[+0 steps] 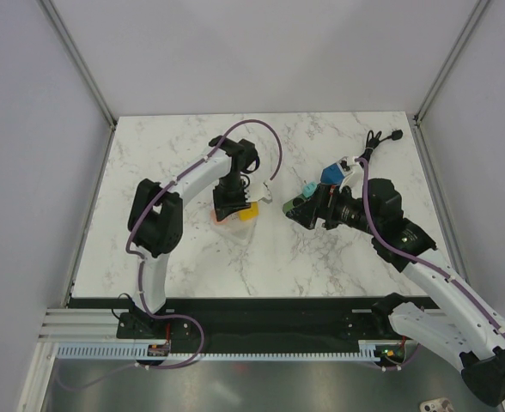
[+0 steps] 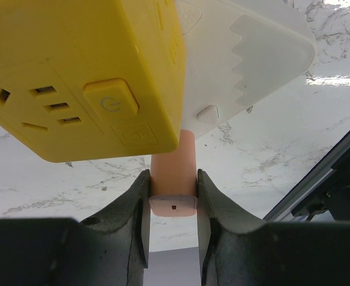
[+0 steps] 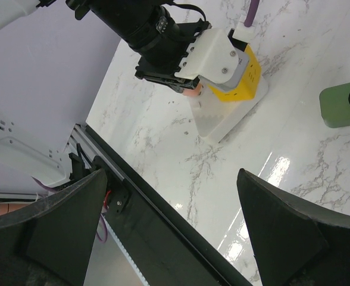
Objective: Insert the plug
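A yellow socket cube (image 2: 86, 77) with a power button sits on a white base plate (image 2: 252, 53). My left gripper (image 2: 173, 190) is shut on a pink post (image 2: 174, 158) that sticks out under the cube. In the top view the left gripper (image 1: 233, 202) stands over the cube (image 1: 247, 215) at mid-table. My right gripper (image 1: 294, 210) is open and empty, just right of the cube. Its wrist view shows the cube (image 3: 239, 82), the base plate (image 3: 225, 119) and the open right gripper (image 3: 170, 179). A black cable ending in a plug (image 1: 396, 135) lies at the back right.
A small green block (image 1: 307, 187) lies beside the right gripper and also shows in the right wrist view (image 3: 341, 104). A blue and white piece (image 1: 333, 173) lies behind the right wrist. The table's black front rail (image 3: 163, 208) runs below the right gripper.
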